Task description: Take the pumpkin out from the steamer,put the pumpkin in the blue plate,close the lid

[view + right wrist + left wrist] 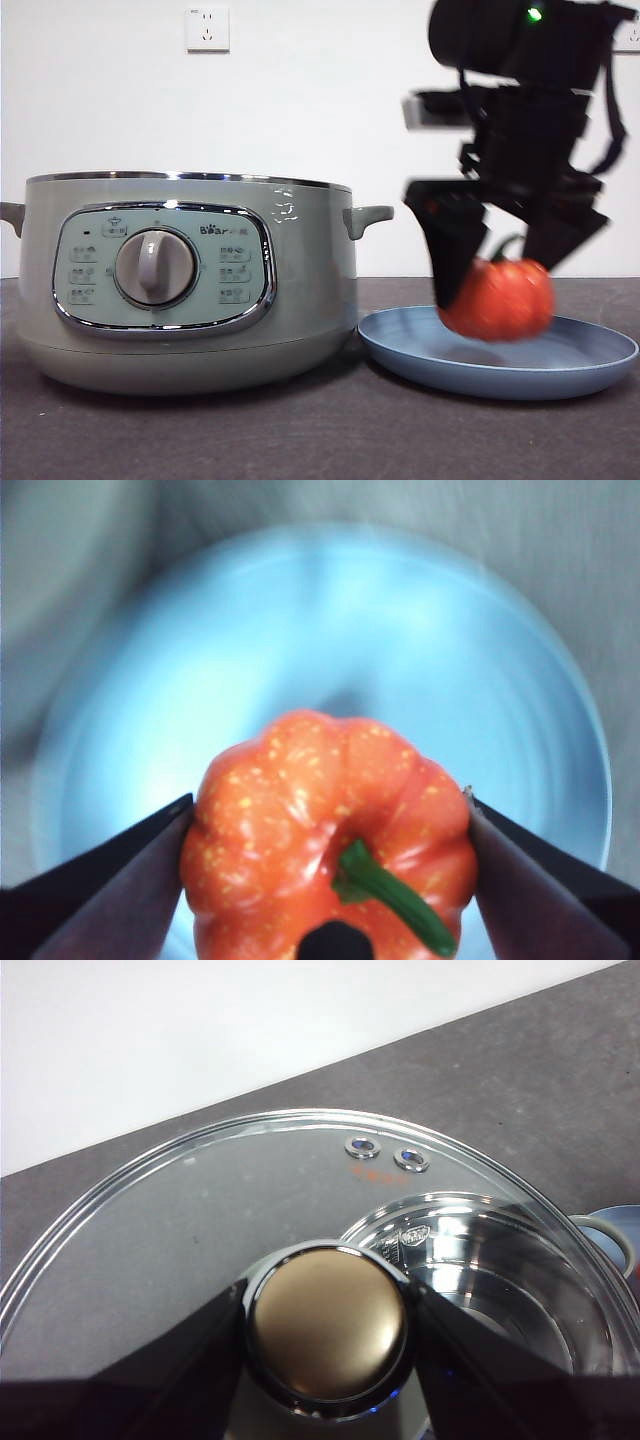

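The pumpkin, orange-red with a green stem, is gripped between the jaws of my right gripper, just above the blue plate. In the right wrist view the pumpkin sits between the jaws of the right gripper, over the middle of the plate. The steamer stands at the left, uncovered. My left gripper is shut on the knob of the glass lid and holds it up. The steamer's shiny inside shows through the glass. The left gripper is out of the front view.
The steamer's right handle reaches towards the plate, and the two nearly touch. Both stand on a dark grey table before a white wall with a socket.
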